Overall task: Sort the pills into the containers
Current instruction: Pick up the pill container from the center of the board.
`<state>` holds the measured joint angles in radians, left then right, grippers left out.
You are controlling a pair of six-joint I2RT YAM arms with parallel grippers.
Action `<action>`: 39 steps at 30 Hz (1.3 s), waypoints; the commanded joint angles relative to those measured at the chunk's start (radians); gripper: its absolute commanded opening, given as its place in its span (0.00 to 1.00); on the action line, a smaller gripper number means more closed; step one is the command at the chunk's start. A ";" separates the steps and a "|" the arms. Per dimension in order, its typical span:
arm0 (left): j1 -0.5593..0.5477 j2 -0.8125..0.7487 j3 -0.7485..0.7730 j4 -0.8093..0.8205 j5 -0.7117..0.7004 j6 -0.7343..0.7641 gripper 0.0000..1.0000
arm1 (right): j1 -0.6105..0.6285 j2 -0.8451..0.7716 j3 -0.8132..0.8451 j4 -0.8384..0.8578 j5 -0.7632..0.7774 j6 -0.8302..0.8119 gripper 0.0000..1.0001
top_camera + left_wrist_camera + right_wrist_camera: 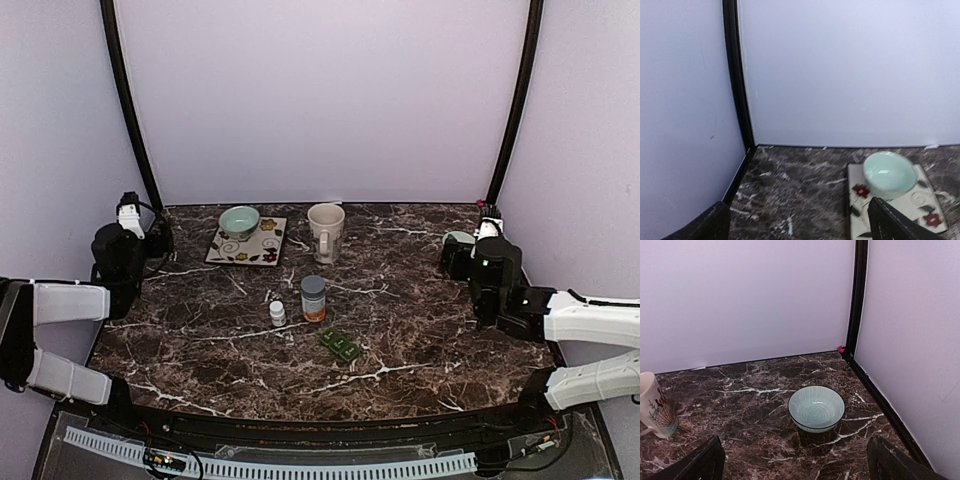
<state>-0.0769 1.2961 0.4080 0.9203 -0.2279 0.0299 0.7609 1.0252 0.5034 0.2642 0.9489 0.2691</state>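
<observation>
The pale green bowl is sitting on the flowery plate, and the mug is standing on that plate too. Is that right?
Not quite. The bowl does sit on the flowery plate, but the mug is not on it. It stands on the table, to the right of the plate. The top camera view shows this.

Bare table [440, 350] lies at 3 and 6 o'clock of the pill box [340, 345]. A pill bottle [313, 298] stands close at 11 o'clock, a small white bottle [277, 313] at 10.
</observation>
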 commanded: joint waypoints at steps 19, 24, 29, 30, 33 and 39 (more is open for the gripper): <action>-0.503 -0.340 0.269 -0.903 -0.146 -0.326 0.83 | 0.204 0.287 0.247 0.070 -0.344 -0.159 0.82; -0.663 -0.287 0.291 -0.959 -0.271 -0.376 0.83 | 0.375 0.353 0.278 -0.134 -0.278 -0.067 0.85; -0.749 -0.203 0.285 -0.960 -0.286 -0.439 0.83 | 0.492 0.442 0.337 -0.274 -0.279 0.021 0.85; -0.760 -0.197 0.279 -0.956 -0.290 -0.450 0.83 | 0.507 0.461 0.353 -0.299 -0.277 0.036 0.85; -0.773 -0.196 0.256 -0.931 -0.281 -0.464 0.82 | 0.539 0.515 0.395 -0.371 -0.291 0.075 0.85; -0.773 -0.207 0.221 -0.900 -0.236 -0.460 0.80 | 0.552 0.613 0.434 -0.404 -0.344 0.098 0.85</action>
<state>-0.8467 1.1118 0.6571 -0.0055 -0.4789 -0.4168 1.3052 1.5887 0.9035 -0.0860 0.6273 0.3241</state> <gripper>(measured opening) 0.799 0.849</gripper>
